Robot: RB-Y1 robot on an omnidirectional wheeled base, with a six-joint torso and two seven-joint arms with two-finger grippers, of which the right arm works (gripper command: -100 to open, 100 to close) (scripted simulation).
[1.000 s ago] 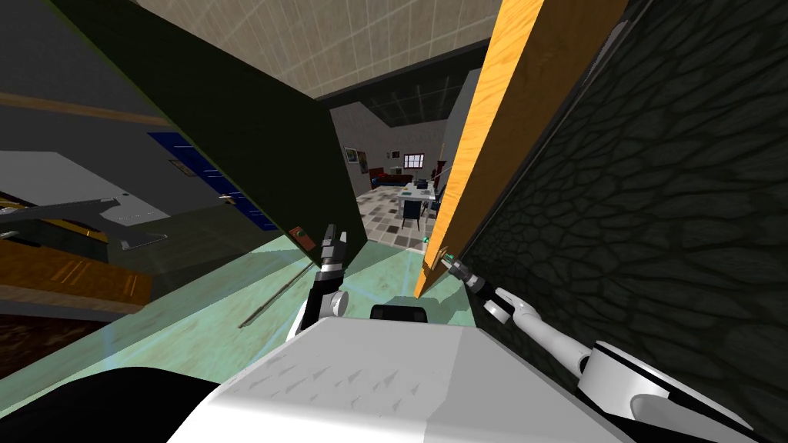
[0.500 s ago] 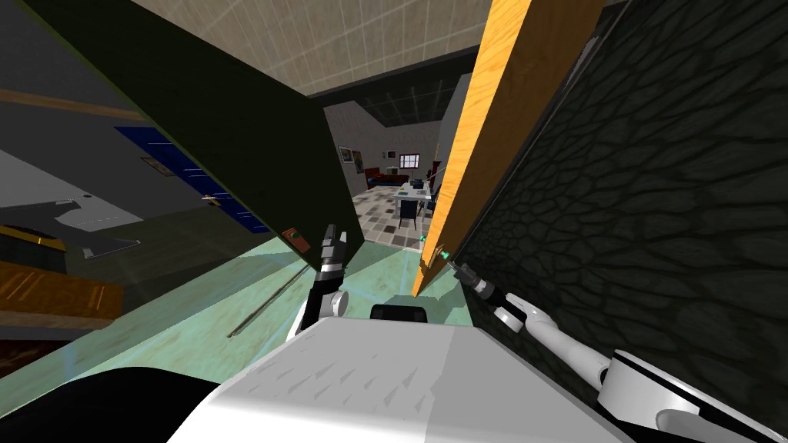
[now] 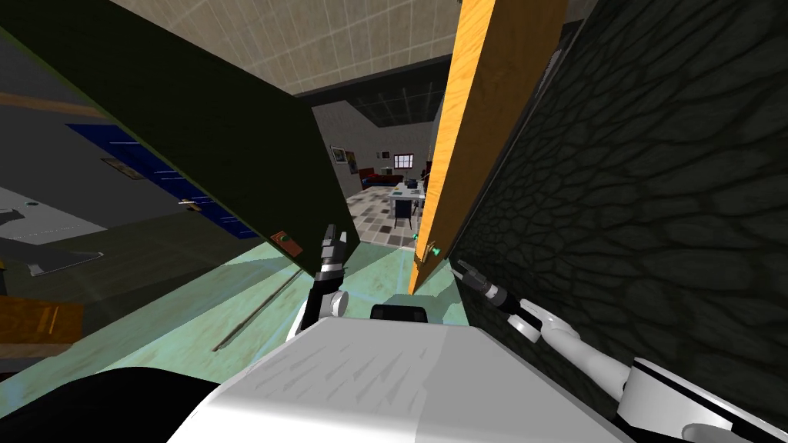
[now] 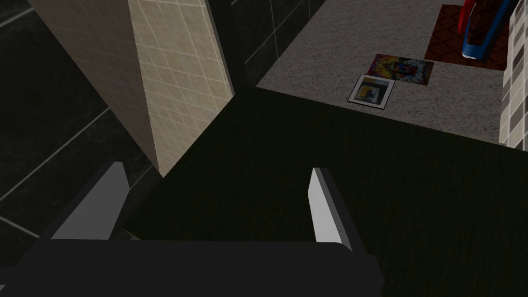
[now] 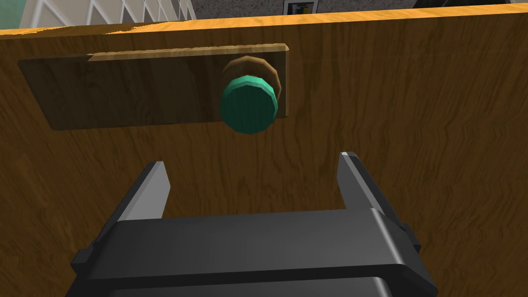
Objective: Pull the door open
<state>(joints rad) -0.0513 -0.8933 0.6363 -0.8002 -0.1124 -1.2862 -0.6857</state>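
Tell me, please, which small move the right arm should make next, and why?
Probably shift the right gripper toward the green knob until the knob sits between the jaws, then shut them. The jaws stand open and hold nothing, and the knob on the orange wooden door lies beyond their tips.

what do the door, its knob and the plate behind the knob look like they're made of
The door looks like wood: orange-brown with dark grain streaks and a smooth finish. The knob is plain green, faceted and matte; it could be painted metal or plastic, and the look does not settle which. The plate shows the same grain in a duller brown, so it is likely wood too.
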